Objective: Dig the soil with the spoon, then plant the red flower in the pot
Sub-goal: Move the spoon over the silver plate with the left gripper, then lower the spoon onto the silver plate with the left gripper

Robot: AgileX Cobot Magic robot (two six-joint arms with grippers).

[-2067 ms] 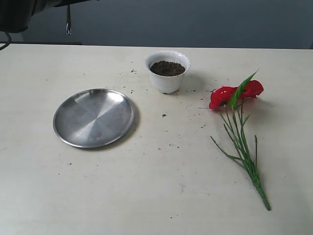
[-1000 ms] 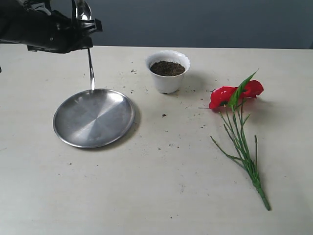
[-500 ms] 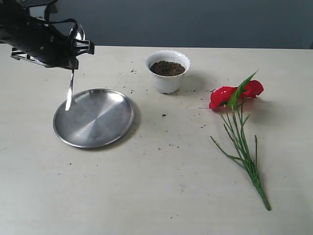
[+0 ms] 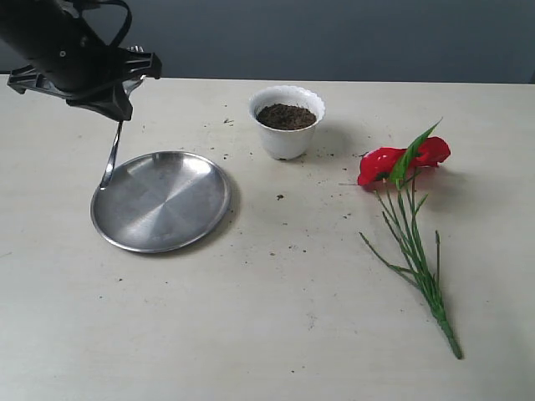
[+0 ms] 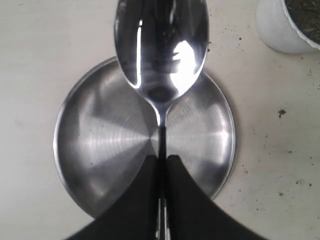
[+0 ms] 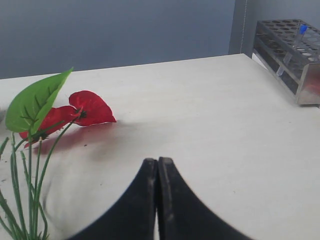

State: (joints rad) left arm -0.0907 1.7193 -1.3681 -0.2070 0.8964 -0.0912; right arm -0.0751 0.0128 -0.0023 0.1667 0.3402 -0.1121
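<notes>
Left end effector (image 5: 162, 159): two black fingers pressed together on thin handle of spoon (image 5: 161, 45). Handle runs straight out from between fingertips. Spoon bowl large in view, shiny, hollow side toward camera, bright reflections in it, no dirt seen inside. Round steel plate (image 5: 100, 135) lies flat beneath spoon, bare. White pot (image 5: 277, 27) cut off at picture corner, apart from plate; dark soil (image 5: 305, 10) inside. Pale tabletop (image 5: 40, 50) with scattered dark crumbs (image 5: 281, 113) between plate and pot.
</notes>
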